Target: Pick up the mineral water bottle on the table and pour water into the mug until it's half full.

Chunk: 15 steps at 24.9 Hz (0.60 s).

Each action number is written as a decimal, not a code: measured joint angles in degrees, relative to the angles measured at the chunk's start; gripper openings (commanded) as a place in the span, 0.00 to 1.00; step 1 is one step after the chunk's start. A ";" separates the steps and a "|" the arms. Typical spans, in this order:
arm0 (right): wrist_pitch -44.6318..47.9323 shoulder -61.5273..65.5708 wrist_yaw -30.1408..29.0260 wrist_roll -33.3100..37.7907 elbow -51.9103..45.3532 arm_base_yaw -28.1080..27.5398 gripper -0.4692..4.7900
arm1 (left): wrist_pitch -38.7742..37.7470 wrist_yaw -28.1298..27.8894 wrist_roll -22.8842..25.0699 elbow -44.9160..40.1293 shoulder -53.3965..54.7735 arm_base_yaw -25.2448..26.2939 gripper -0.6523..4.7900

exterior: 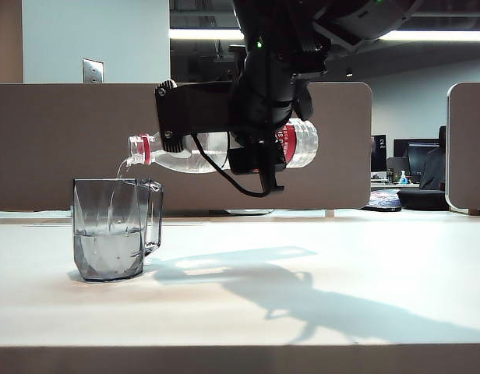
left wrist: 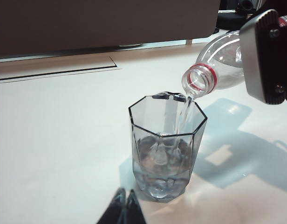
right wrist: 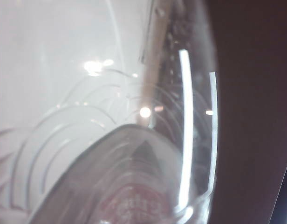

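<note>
The right gripper (exterior: pixel 259 152) is clamped around the mineral water bottle (exterior: pixel 189 152), holding it nearly level above the table (exterior: pixel 341 265), its open mouth just over the mug (exterior: pixel 115 230). A thin stream of water (left wrist: pixel 184 109) runs into the mug, roughly half full. The left gripper (left wrist: pixel 125 205) sits low off to the left of the mug, fingertips pressed together on nothing.

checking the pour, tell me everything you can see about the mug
The mug is smoky grey see-through glass with faceted sides, an eight-sided rim and a handle on the side toward the right arm. It stands upright on the white table, nothing gripping it. Water fills roughly its lower half, and a thin stream falls into it from the bottle, which the right gripper holds nearly level above the rim. The left gripper, fingers together, is off to the left of the mug.
</note>
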 measured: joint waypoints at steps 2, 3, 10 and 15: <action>0.00 0.00 -0.26 1.14 0.00 0.00 0.57 | 0.00 0.00 0.00 0.00 0.00 0.00 0.11; 0.00 0.00 -0.70 2.01 0.00 0.00 0.57 | 0.00 0.00 0.00 0.00 -0.02 0.00 0.11; -0.04 0.00 -1.14 10.73 0.00 0.00 0.57 | 0.00 0.00 0.00 0.00 -0.11 0.00 0.11; -0.04 0.00 -1.16 19.74 0.00 0.02 0.57 | -0.04 0.00 0.00 0.00 -0.52 0.00 0.11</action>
